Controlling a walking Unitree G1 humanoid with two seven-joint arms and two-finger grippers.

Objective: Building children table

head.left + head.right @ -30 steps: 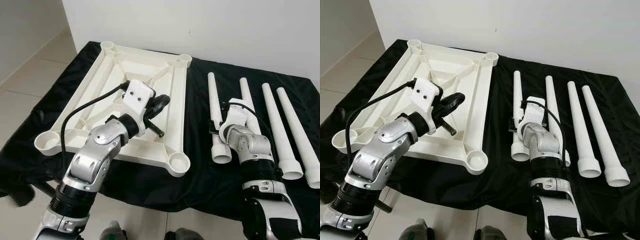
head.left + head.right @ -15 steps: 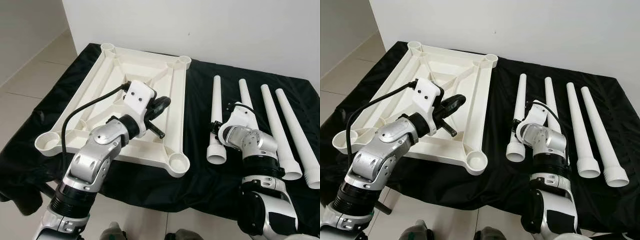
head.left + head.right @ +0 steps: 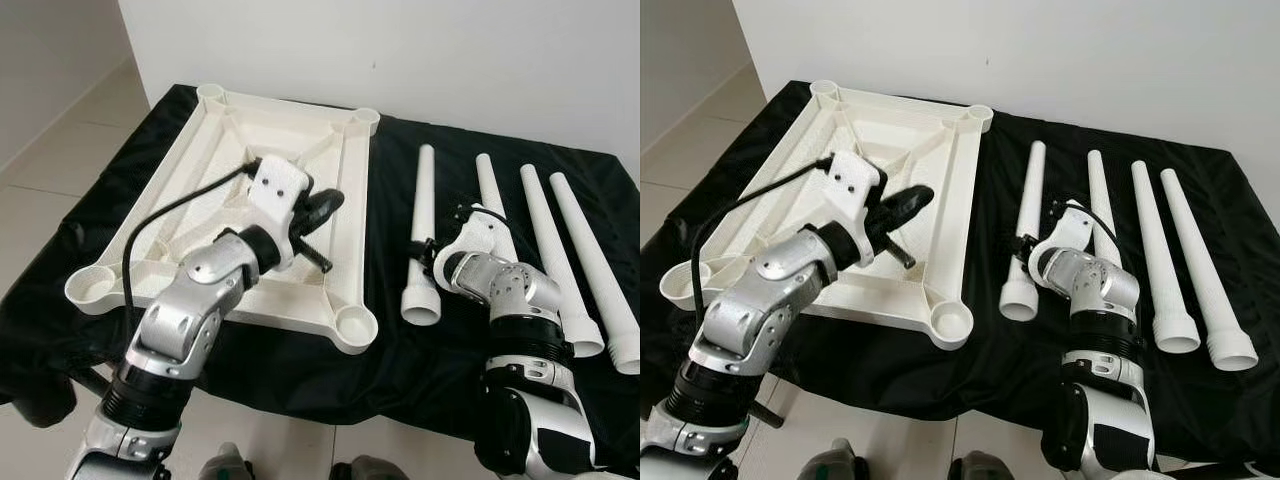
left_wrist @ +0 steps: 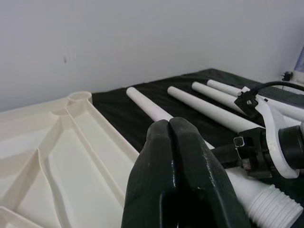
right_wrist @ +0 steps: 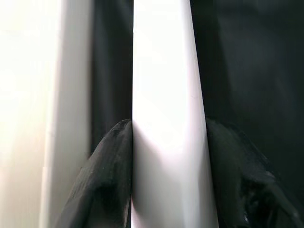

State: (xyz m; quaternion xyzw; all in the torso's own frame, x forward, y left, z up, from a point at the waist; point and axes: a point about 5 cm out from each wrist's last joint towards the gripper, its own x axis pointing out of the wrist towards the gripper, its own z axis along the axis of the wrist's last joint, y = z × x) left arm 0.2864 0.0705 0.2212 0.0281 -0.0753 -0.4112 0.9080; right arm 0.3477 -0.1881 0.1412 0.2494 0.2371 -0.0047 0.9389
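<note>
**Right eye view: right gripper holding one table leg, upturned tabletop waiting beside it**

Nearest the robot, two silver arms are reaching over a black cloth [image 3: 980, 350] that is covering the work surface. The right gripper [image 3: 1032, 248] is pinching the leftmost table leg [image 3: 1025, 215] near its wide, open end, with the narrow end pointing away toward the wall. In the right wrist view, a black finger [image 5: 107, 180] is pressing on each side of the white tube, so the grip is closed on the leg.

The left gripper [image 3: 908, 203] is hovering over the upturned tabletop [image 3: 790, 190], its two fingers pressed together and holding nothing.

Farther out, three more legs [image 3: 1150, 240] are lying side by side on the cloth, to the right of the held one, wide ends toward the robot. The tabletop is lying underside up, showing ribs and a round corner socket [image 3: 949, 322] at each corner.

The leg looks like hollow moulded plastic: probably light, stiff and smooth, so likely slippery. Because it tapers, a grip nearer the wide threaded end should be steadiest for steering it into a socket. The tabletop seems rigid, and may slide on the cloth when pushed.
</note>
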